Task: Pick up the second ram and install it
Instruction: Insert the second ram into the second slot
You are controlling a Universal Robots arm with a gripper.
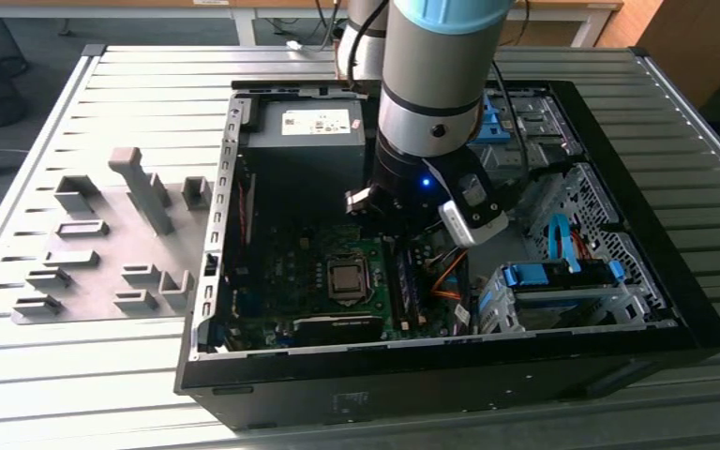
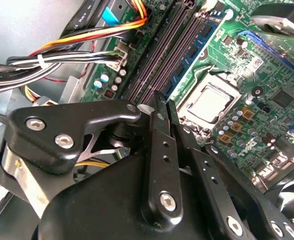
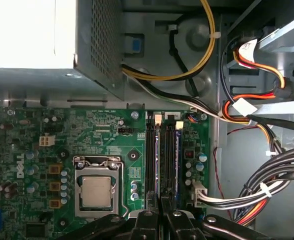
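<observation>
My gripper (image 1: 397, 246) reaches down into the open computer case (image 1: 660, 309), over the black memory slots of the green motherboard (image 3: 107, 140). In both wrist views its fingers stand pressed together on the top edge of a thin ram stick, tips partway along the slots (image 3: 161, 198) (image 2: 165, 102). This blue-green ram stick (image 3: 159, 155) sits upright in the slot running straight out from the fingertips. Another one (image 3: 177, 155) sits two slots over, and a stick's blue chips (image 2: 191, 51) show in the second wrist view. Which is the second ram I cannot tell.
The CPU socket (image 3: 97, 192) lies beside the slots and the power supply box (image 1: 304, 141) stands at the case's far end. Cable bundles (image 3: 267, 180) and a drive cage (image 1: 561, 281) crowd the other side. A grey fixture plate (image 1: 97, 309) with blocks lies at the exterior view's left.
</observation>
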